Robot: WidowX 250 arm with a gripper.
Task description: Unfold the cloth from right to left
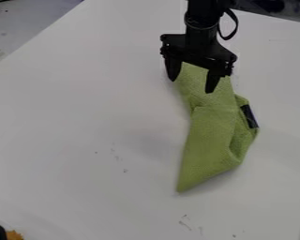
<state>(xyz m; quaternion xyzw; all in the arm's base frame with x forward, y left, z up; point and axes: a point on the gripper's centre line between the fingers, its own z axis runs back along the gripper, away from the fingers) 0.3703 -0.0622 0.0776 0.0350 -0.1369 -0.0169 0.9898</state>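
One white table [84, 140] spans the camera view, with faint marks toward six o'clock and grey floor [21, 28] past its ten o'clock edge. The black gripper [191, 86], near one o'clock, stands wide, partly hiding the folded green cloth [209, 136], which runs down toward five o'clock. Near half past seven, an orange thing [13, 235] is cut off. From the cloth, the table stretches farthest toward nine o'clock; its nearer edge lies toward four.
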